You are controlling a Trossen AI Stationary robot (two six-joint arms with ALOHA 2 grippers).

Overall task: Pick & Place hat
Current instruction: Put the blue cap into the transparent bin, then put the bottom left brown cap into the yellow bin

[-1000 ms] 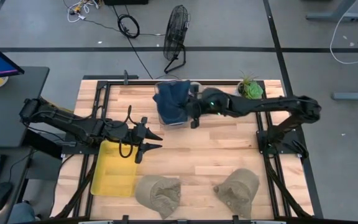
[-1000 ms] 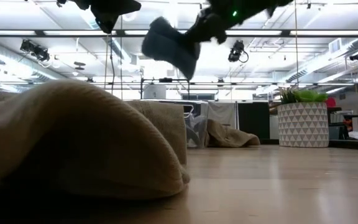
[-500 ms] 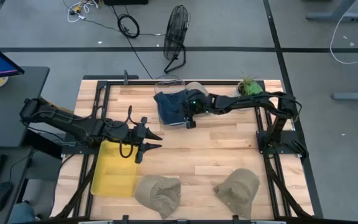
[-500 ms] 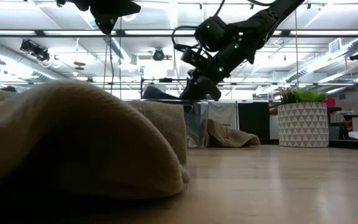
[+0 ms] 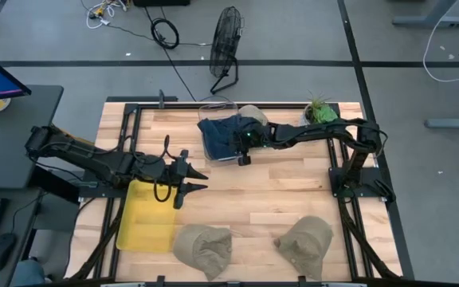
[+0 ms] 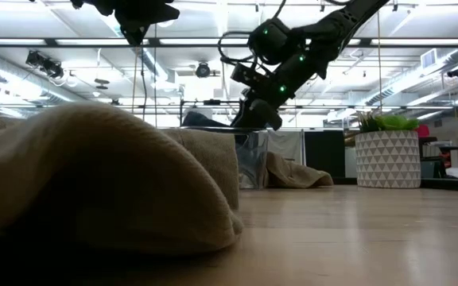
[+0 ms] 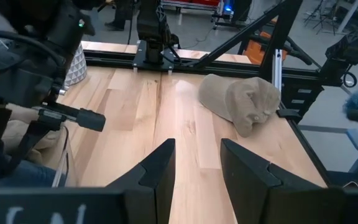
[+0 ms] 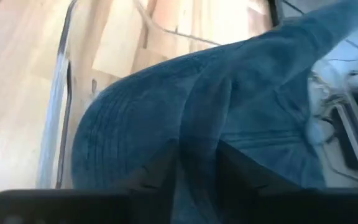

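Observation:
A blue hat (image 5: 223, 134) lies in a clear bin (image 5: 207, 104) at the far middle of the table; it fills the right wrist view (image 8: 197, 112). My right gripper (image 5: 237, 145) reaches into the bin from the table's right, its fingers apart around a fold of the hat. Two tan hats (image 5: 203, 247) (image 5: 305, 243) lie by the near edge. My left gripper (image 5: 196, 180) hovers open above the table's left half, over a yellow tray's far end, holding nothing (image 7: 197, 155). My right gripper slants down at the blue hat from above and from the table's right. A fold of the crown (image 8: 199, 140) lies between its parted fingers (image 8: 160, 168). I cannot tell whether they touch the cloth. The hat rests in the bin.
A yellow tray (image 5: 146, 217) lies at the near left. A potted plant (image 5: 321, 112) stands at the far right, close to my right arm. Another tan cloth (image 5: 251, 112) shows beside the bin. Bare wood lies in the middle of the table.
My right gripper has come down with the blue hat. The hat hung clear above the bin a second ago; now it lies inside the bin.

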